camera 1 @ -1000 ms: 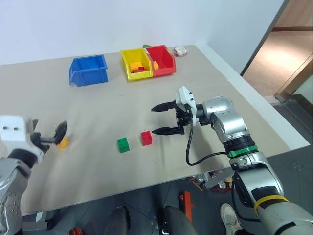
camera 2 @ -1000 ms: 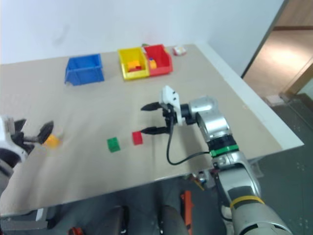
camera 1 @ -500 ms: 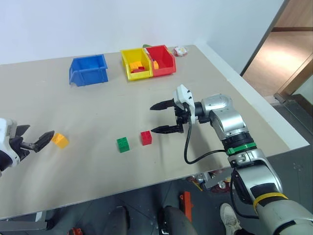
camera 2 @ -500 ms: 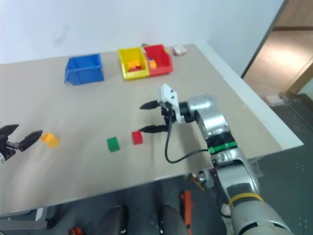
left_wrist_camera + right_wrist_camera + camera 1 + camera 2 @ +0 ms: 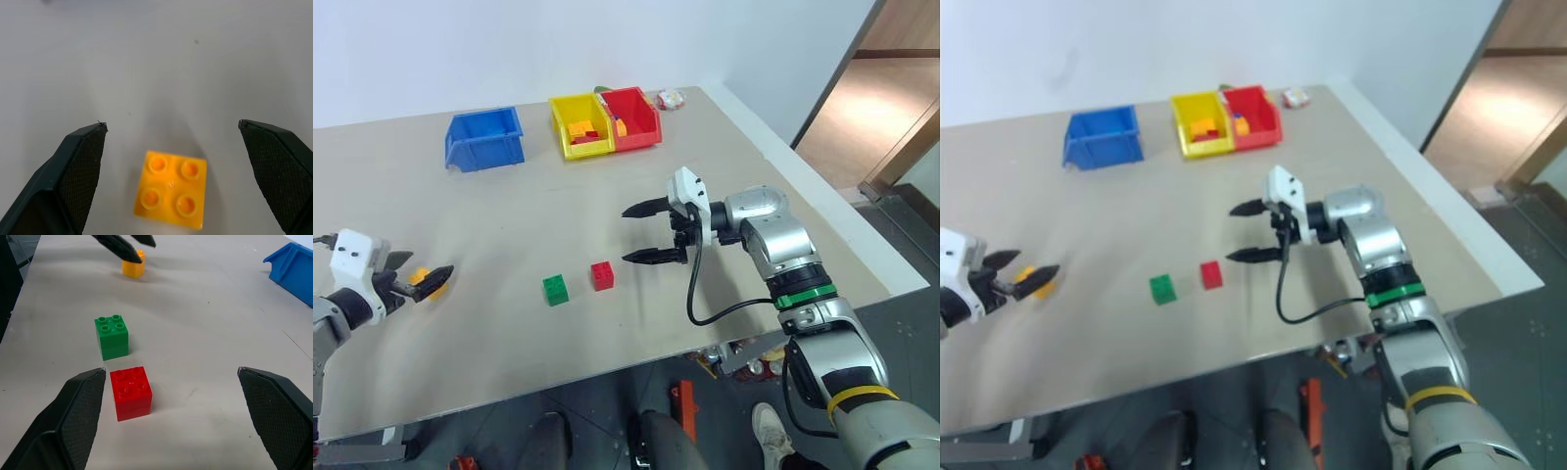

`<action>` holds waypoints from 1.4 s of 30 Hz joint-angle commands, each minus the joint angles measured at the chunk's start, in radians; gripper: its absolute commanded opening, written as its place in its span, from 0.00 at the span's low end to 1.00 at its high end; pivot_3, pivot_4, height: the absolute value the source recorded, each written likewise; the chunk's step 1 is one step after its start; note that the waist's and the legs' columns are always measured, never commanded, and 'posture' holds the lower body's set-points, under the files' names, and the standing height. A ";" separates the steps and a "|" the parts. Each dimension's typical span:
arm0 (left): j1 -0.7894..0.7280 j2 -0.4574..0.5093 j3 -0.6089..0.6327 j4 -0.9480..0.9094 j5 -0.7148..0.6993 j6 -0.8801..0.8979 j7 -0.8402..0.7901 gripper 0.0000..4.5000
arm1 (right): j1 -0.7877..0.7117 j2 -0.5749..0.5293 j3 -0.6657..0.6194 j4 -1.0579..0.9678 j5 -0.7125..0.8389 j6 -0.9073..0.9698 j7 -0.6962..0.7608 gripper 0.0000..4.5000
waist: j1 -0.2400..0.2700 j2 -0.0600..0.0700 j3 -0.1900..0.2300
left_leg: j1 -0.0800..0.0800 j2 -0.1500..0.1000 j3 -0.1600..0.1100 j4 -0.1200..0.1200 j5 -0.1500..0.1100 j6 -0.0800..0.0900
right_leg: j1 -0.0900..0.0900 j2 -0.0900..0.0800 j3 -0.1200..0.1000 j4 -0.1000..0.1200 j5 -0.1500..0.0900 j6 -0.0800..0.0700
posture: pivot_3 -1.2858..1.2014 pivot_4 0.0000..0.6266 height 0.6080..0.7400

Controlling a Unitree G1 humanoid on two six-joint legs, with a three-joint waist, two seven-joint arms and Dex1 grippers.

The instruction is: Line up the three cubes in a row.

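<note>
Right arm [image 5: 773, 245]: silver-grey rounded shells — a green ring and a yellow ring further down.
Right hand [image 5: 644, 232]: white block at the wrist, two black tapered fingers.
Cable [image 5: 705, 304]: black, looping under the forearm.
Left hand [image 5: 416, 277]: white boxy wrist piece with dark dots — black fingers, textured pads [image 5: 83, 166].

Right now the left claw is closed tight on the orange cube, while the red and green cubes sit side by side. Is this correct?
Not quite. The left claw is open around the orange cube, not gripping it, as the left wrist view shows. The red cube and green cube do sit side by side.
</note>
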 commanded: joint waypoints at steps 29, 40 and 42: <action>0.070 0.138 -0.216 -0.189 0.033 -0.197 -0.369 0.37 | 0.058 -0.041 0.008 -0.150 0.054 0.040 0.113 1.00 | 0.000 -0.001 -0.001 | 0.001 0.003 0.003 0.000 0.000 -0.001 | -0.002 0.005 0.009 0.001 0.001 -0.001 | 0.52 0.24 1.00; -0.039 0.153 -0.346 -0.026 0.115 -0.337 -0.498 0.37 | 0.057 -0.055 0.004 -0.167 0.045 0.046 0.083 1.00 | -0.001 -0.001 -0.001 | 0.001 0.004 0.004 0.001 0.000 0.000 | -0.002 0.008 0.010 0.001 0.002 -0.001 | 0.52 0.24 1.00; -0.045 0.149 -0.351 -0.011 0.120 -0.351 -0.503 0.37 | 0.059 -0.062 0.002 -0.182 0.048 0.057 0.077 1.00 | -0.001 -0.001 -0.001 | 0.001 0.004 0.005 0.000 0.000 0.000 | -0.002 0.008 0.011 0.001 0.002 -0.001 | 0.52 0.24 1.00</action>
